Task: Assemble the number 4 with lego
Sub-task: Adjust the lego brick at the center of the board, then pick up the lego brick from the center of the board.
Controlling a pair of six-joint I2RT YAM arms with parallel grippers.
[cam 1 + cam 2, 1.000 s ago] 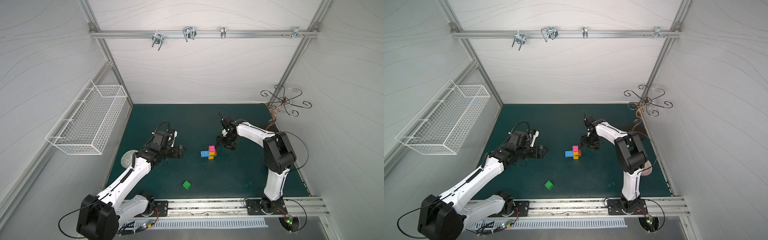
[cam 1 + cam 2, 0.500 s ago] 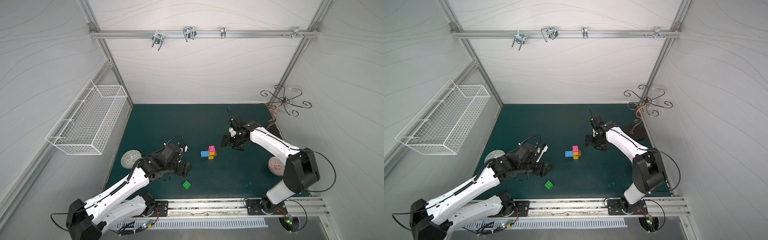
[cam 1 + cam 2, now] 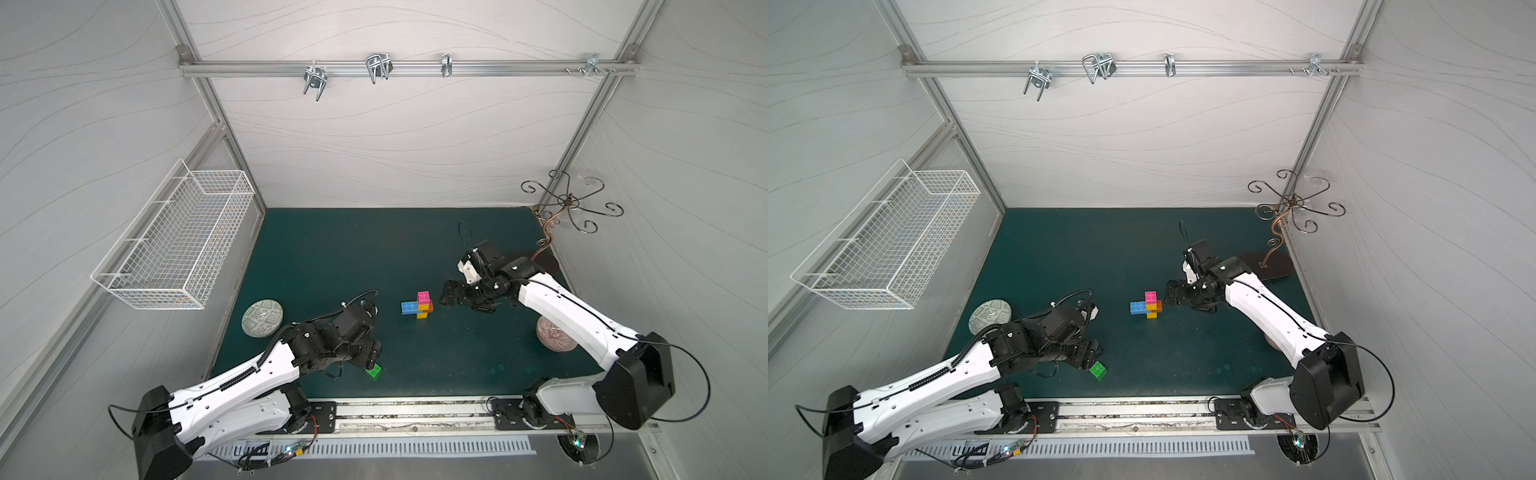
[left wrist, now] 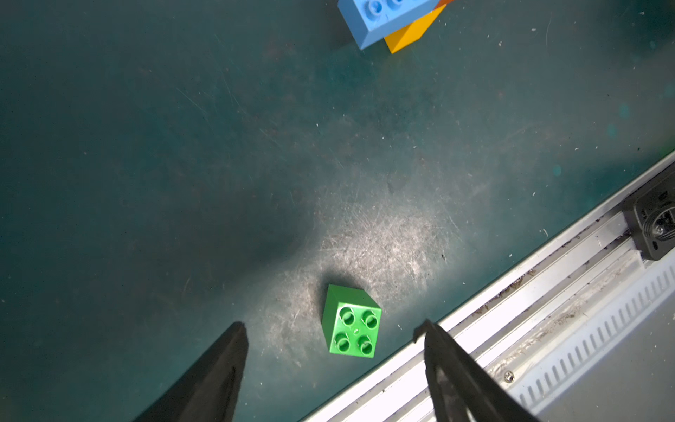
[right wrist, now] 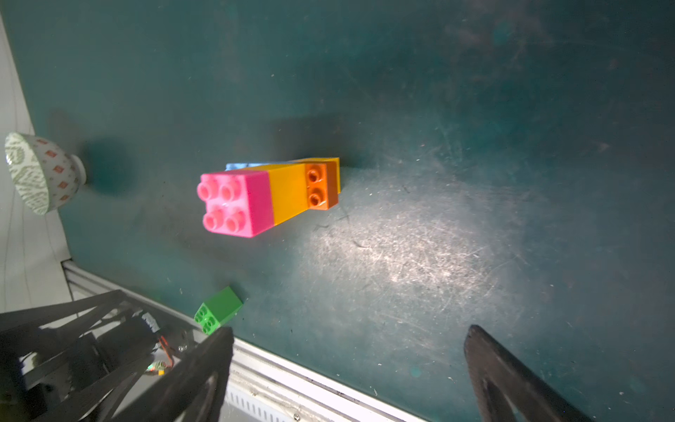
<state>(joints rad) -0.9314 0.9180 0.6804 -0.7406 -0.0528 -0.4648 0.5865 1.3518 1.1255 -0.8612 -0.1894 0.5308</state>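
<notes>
In a top view, the small green square studded plastic brick (image 3: 374, 371) lay alone on the dark green table mat (image 3: 332, 257). It was low and left of centre in the frame, close to the front metal rail (image 3: 415, 409). The left gripper (image 3: 371, 362) hung directly over it. In the left wrist view its two black fingers (image 4: 219, 365) stood apart, one to each side of the brick and touching neither, though whether they were at brick level could not be confirmed. The partly built number 4 (image 3: 419, 305) stood at mid-frame: a pink brick (image 3: 424, 296) on a yellow column (image 3: 422, 314), with a blue bar (image 3: 409, 307) and an orange brick (image 3: 429, 306). The right gripper (image 3: 449, 297) sat just to its right, jaws wide apart, holding nothing.
</notes>
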